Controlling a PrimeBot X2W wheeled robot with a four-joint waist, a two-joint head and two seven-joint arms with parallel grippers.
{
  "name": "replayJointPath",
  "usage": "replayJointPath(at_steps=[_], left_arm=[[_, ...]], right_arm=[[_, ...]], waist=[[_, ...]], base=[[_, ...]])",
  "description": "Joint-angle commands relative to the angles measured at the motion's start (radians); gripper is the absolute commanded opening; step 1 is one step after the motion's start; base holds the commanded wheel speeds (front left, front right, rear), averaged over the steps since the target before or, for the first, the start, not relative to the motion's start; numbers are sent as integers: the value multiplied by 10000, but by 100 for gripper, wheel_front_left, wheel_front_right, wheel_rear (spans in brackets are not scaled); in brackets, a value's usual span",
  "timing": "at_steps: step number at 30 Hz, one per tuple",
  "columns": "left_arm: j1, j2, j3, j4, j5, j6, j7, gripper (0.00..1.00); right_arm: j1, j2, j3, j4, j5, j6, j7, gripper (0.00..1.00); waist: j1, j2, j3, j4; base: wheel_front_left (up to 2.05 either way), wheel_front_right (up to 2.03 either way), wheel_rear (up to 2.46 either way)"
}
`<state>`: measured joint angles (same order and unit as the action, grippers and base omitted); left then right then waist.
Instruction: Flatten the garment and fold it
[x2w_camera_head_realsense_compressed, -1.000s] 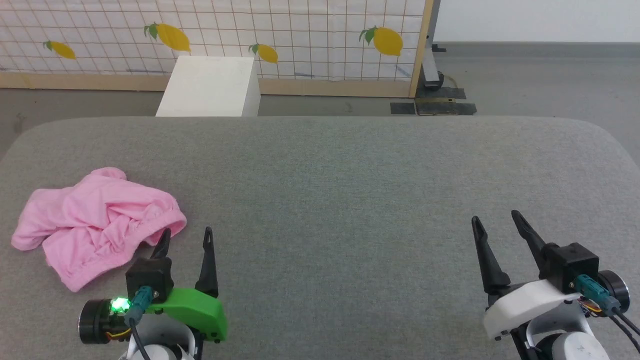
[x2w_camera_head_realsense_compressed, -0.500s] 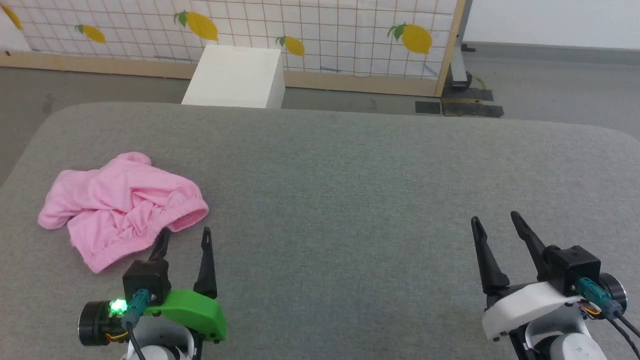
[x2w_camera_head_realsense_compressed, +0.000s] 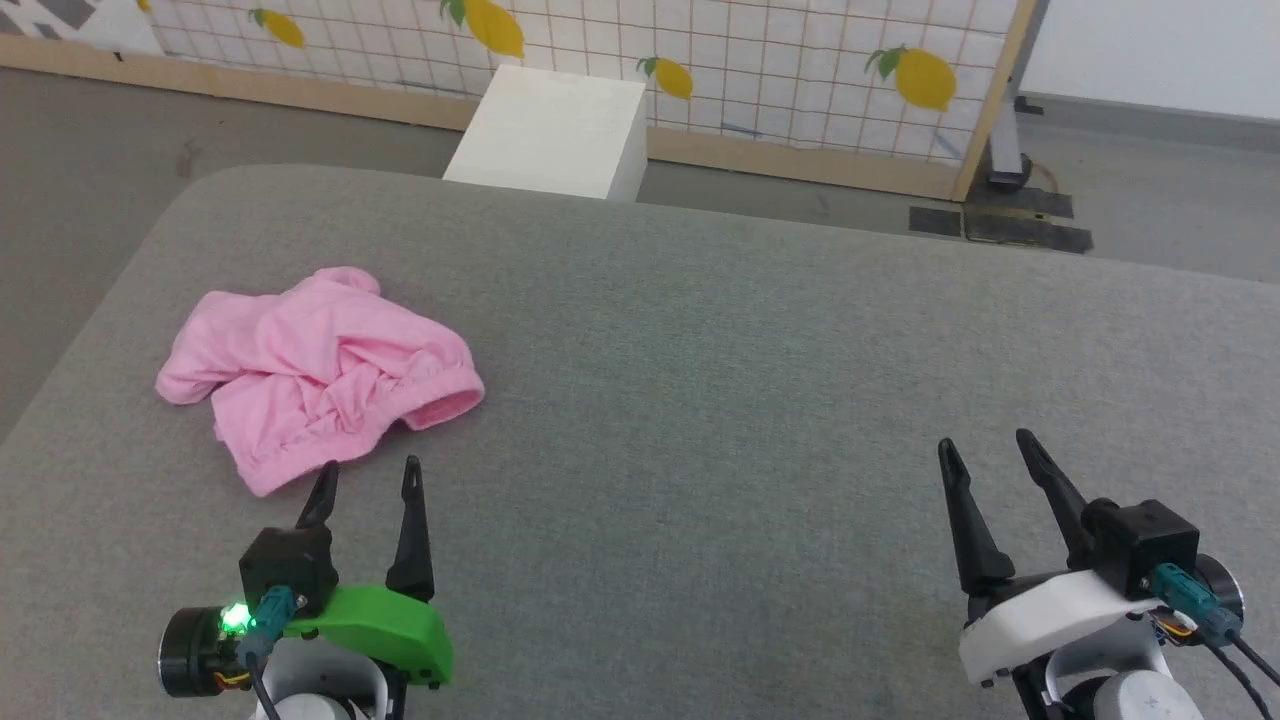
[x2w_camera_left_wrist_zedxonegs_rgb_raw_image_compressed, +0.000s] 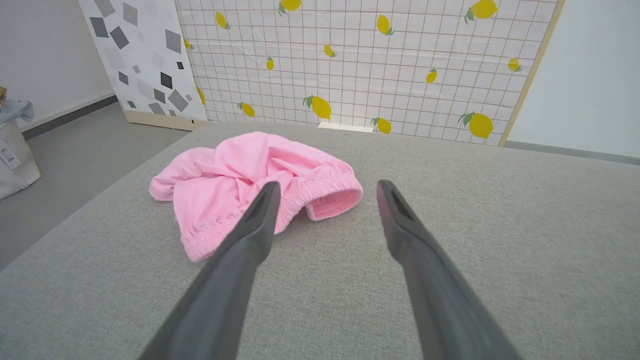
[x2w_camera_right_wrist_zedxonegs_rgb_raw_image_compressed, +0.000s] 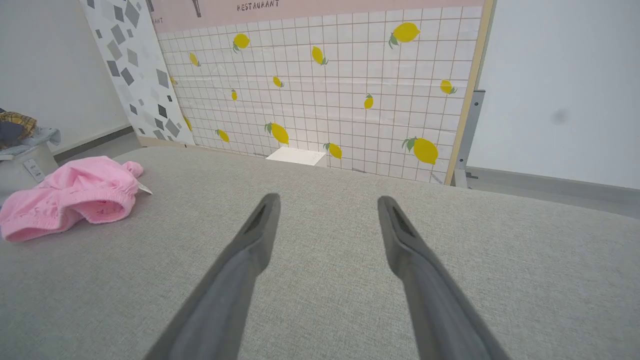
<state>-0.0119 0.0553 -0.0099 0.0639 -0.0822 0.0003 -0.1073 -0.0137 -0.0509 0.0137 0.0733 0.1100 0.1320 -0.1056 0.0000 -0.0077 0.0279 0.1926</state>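
Leftward the head's viewpoint has swung, so the whole picture has shifted and the garment (x2w_camera_head_realsense_compressed: 320, 375) now sits nearer the middle of that view. It is the camera that moved. The heap keeps its crumpled shape, and both hands keep their places low in the view.

The left hand (x2w_camera_head_realsense_compressed: 370, 466) has its fingers spread wide and holds nothing. The right hand (x2w_camera_head_realsense_compressed: 984, 441) is the same, wide and empty.

The garment lies bunched on the left part of the surface (x2w_camera_head_realsense_compressed: 720, 400), with its elastic waistband (x2w_camera_left_wrist_zedxonegs_rgb_raw_image_compressed: 330, 192) gaping toward the left hand. It lies just ahead of that hand's fingertips and a little to their left, apart from them. The right hand is well apart from it, far across the surface.

Risks, as I judge them:
- The fabric is thin and piled in layers, so a pinch may catch several layers or a stray fold. A pull would then drag the heap instead of spreading it.
- The heap is not far from the surface's left edge, so a push that way could slide it off.
- The right hand must cross toward the left one, and the arms could crowd each other.
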Motion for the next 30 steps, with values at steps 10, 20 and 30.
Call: replayJointPath(at_steps=[10,20,30], left_arm=[[9,-26,-50,150,-331,17,-281,100],[2,-30,-99,239,-691,33,-486,100],[36,-34,-141,322,-700,60,-690,100]], right_arm=[[57,4,70,245,249,-6,-292,100],[62,4,89,412,417,-7,-498,100],[119,5,120,558,657,-8,-703,100]], waist=[[0,39,60,688],[0,45,126,1106],[0,52,146,1482]], base=[[0,0,0],[0,0,0],[0,0,0]])
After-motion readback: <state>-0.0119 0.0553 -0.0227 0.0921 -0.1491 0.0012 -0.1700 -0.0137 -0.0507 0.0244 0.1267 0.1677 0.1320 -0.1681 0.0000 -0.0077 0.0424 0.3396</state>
